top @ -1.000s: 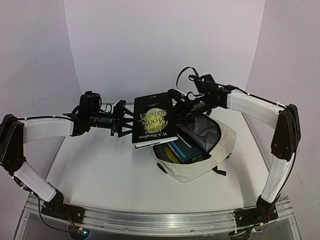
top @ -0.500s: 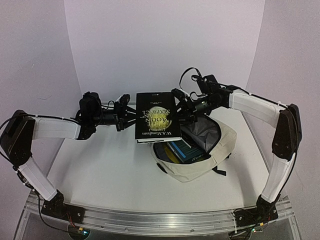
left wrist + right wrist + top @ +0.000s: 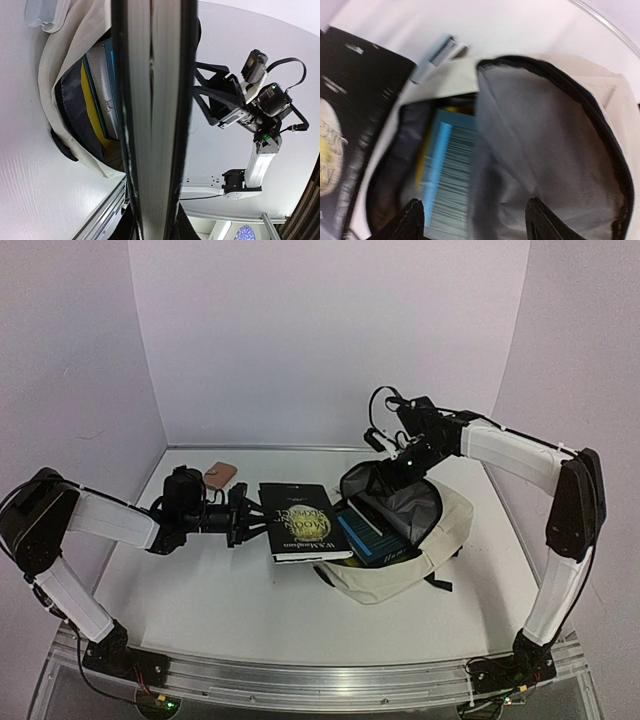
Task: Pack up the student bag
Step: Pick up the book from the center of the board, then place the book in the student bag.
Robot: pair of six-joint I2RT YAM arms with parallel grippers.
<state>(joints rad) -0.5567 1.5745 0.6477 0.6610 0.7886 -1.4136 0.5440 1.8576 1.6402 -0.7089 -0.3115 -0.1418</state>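
Observation:
The cream student bag (image 3: 425,558) lies open at centre right on the table, grey lining up. A blue book (image 3: 362,532) and something yellow sit inside it. My left gripper (image 3: 243,520) is shut on a black book with a moon cover (image 3: 303,523), held low and nearly flat with its right edge at the bag's mouth. In the left wrist view the book's page edge (image 3: 152,115) fills the middle, clamped at the gripper (image 3: 152,231). My right gripper (image 3: 408,462) hovers over the bag's far rim. In the right wrist view it (image 3: 477,217) is open and empty above the lining (image 3: 550,135) and the blue book (image 3: 445,170).
A small brown pouch (image 3: 222,474) lies at the back left. A small grey-white item (image 3: 437,52) lies on the table by the bag's far side. A black strap (image 3: 440,583) sticks out at the bag's near right. The white wall edges bound the table.
The left arm has lowered the black book from mid-air down to the bag's mouth. The right gripper has left the book's corner and moved right, over the bag opening.

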